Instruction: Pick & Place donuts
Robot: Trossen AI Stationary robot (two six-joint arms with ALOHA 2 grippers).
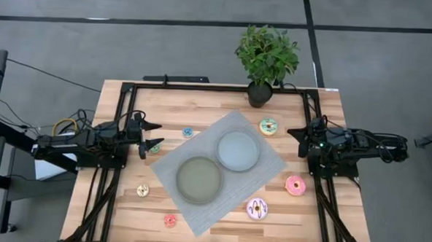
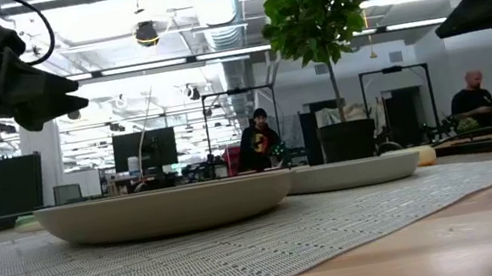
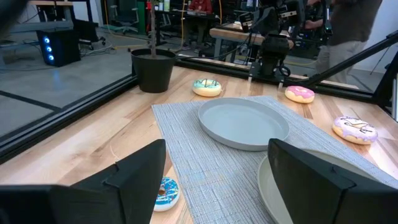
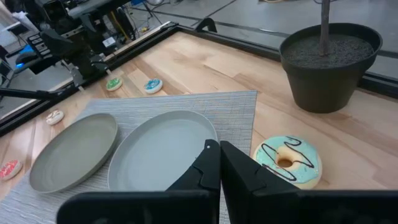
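Note:
Seven donuts lie flat on the wooden table around a grey mat (image 1: pixel 269 167). The yellow-green one (image 1: pixel 268 126), the pink one (image 1: pixel 295 186) and the purple-white one (image 1: pixel 257 208) lie on the right. The tiny blue (image 1: pixel 188 132), green (image 1: pixel 155 149), yellow (image 1: pixel 143 191) and red (image 1: pixel 170 220) ones lie on the left. My left gripper (image 1: pixel 152 134) is open and empty above the table's left side, beside the green donut, with the blue donut (image 3: pixel 166 191) just ahead of it. My right gripper (image 1: pixel 300 136) is shut and empty, near the yellow-green donut (image 4: pixel 287 161).
Two empty round grey plates (image 1: pixel 237 151) (image 1: pixel 198 179) sit on the mat at the table's middle. A potted plant (image 1: pixel 263 65) stands at the far edge. A black frame (image 1: pixel 203 88) runs along the far side and both sides. People show in the room beyond the table.

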